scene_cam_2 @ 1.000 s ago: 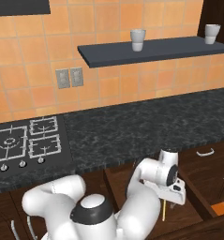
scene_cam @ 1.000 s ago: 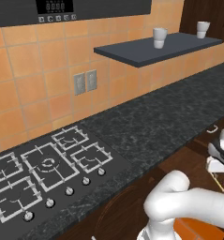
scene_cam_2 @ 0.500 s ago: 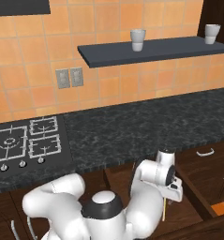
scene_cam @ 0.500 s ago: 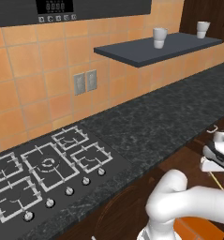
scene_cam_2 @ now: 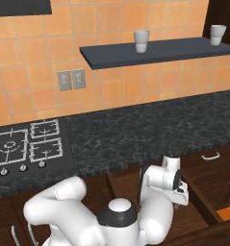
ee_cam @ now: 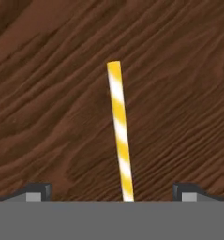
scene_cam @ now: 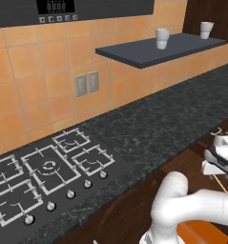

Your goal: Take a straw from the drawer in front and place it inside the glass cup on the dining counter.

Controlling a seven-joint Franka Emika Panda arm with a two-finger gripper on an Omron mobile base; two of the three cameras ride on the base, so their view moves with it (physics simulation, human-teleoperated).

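Observation:
The straw, thin with yellow and white stripes, lies flat on the dark wooden floor of the open drawer. My gripper hangs just above it, open, with one fingertip on each side of the straw's near end and nothing held. In the left base view the gripper reaches down into the drawer below the counter edge, and the straw shows as a thin yellow line under it. In the right base view the drawer's side wall runs beside the hand. The glass cup and the dining counter are out of view.
A black speckled granite counter overhangs the drawer, with a gas hob at its left. A dark wall shelf carries two white cups. Closed drawers with silver handles sit to the right.
The hand has sunk a little lower into the drawer over the straw. Its jaws have stayed open.

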